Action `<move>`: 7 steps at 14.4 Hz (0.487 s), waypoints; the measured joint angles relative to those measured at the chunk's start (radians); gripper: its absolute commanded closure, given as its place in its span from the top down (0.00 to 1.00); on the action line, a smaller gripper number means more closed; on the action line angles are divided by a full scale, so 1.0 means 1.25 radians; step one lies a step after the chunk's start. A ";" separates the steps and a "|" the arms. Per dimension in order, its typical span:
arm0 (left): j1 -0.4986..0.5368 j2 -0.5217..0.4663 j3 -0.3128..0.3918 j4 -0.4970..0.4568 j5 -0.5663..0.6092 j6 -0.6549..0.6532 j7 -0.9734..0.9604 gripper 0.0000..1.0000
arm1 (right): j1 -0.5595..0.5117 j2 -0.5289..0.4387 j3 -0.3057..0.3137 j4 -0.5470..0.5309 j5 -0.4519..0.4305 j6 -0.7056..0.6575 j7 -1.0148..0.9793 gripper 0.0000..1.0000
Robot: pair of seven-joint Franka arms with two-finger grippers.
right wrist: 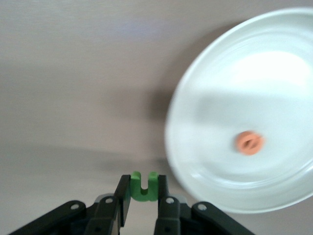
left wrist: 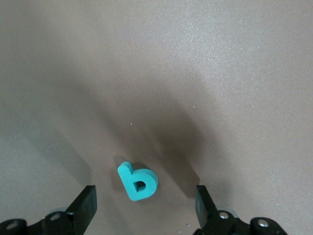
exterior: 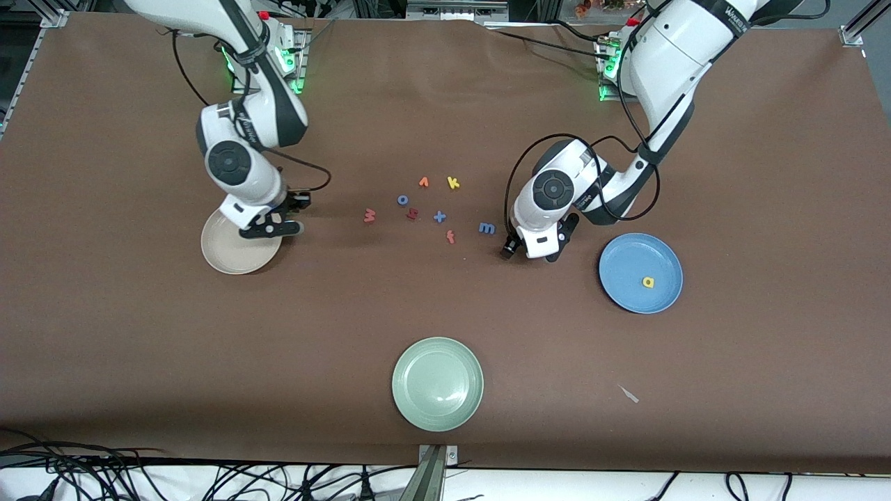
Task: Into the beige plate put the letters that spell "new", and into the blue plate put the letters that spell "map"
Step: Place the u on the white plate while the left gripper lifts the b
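**Green "n" gripped by the beige plate, teal "p" between spread fingers**

While the right end effector [right wrist: 143, 196] is clamped on the green "n" [right wrist: 144, 186] just beside the beige plate [exterior: 223, 259], the orange "e" [right wrist: 250, 142] lies in that plate. The left end effector [left wrist: 144, 208] hangs low over the worktop [exterior: 445, 327], fingers apart on either side of the teal "p" [left wrist: 137, 181], near the blue plate [exterior: 630, 261], which holds the yellow "a" [exterior: 648, 282]. The blue "m" [exterior: 487, 227] and pinkish-red "w" [exterior: 369, 216] lie among the loose letters mid-worktop.
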 measured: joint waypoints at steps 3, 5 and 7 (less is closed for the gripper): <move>0.001 -0.001 0.000 -0.004 0.011 0.006 -0.004 0.62 | -0.008 0.004 -0.039 0.003 0.000 0.001 -0.098 0.25; 0.002 -0.003 0.000 -0.004 0.011 0.010 -0.004 0.34 | -0.020 0.010 -0.042 0.015 -0.001 0.001 -0.124 1.00; 0.003 -0.004 0.000 -0.004 0.011 0.013 -0.004 0.21 | -0.031 0.018 -0.042 0.028 0.000 0.001 -0.126 1.00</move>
